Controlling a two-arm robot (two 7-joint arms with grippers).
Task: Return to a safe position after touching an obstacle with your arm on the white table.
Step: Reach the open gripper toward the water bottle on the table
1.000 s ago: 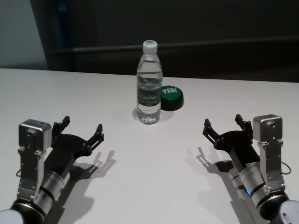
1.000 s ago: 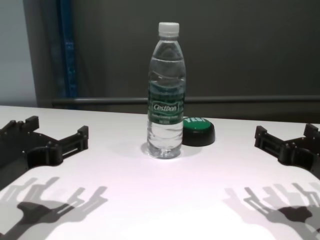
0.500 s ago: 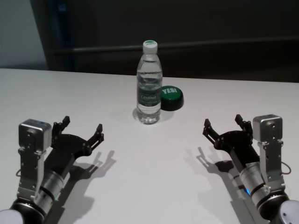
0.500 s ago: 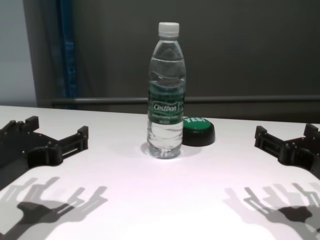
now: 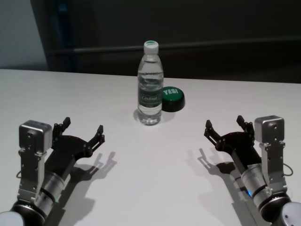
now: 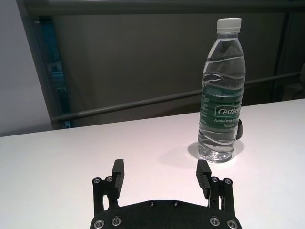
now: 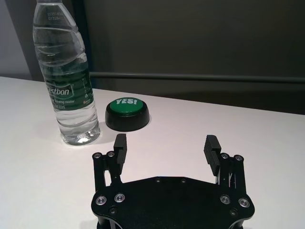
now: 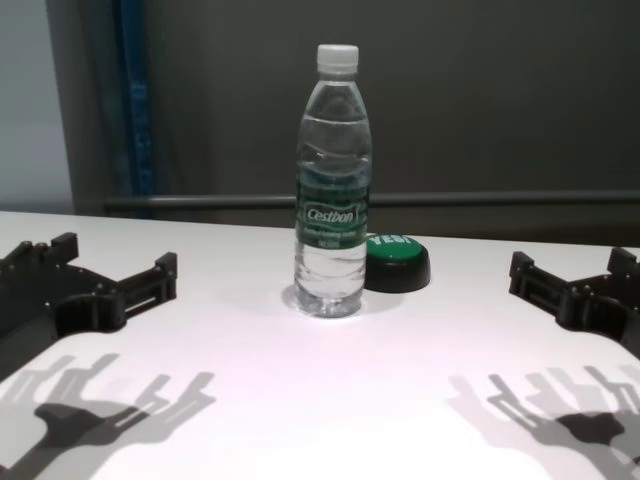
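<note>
The obstacle, a tall clear water bottle [image 5: 150,84] with a white cap and dark green label, stands upright at the middle back of the white table [image 5: 150,169]. It also shows in the chest view [image 8: 332,185], the left wrist view [image 6: 220,95] and the right wrist view [image 7: 66,76]. My left gripper [image 5: 82,130] is open and empty, low over the table at the near left, well short of the bottle. My right gripper [image 5: 225,126] is open and empty at the near right, also apart from the bottle.
A low round green button [image 5: 171,98] on a black base, marked "YES!", sits just behind and right of the bottle, seen too in the right wrist view [image 7: 127,113]. A dark wall with a horizontal rail [image 8: 500,199] runs behind the table's far edge.
</note>
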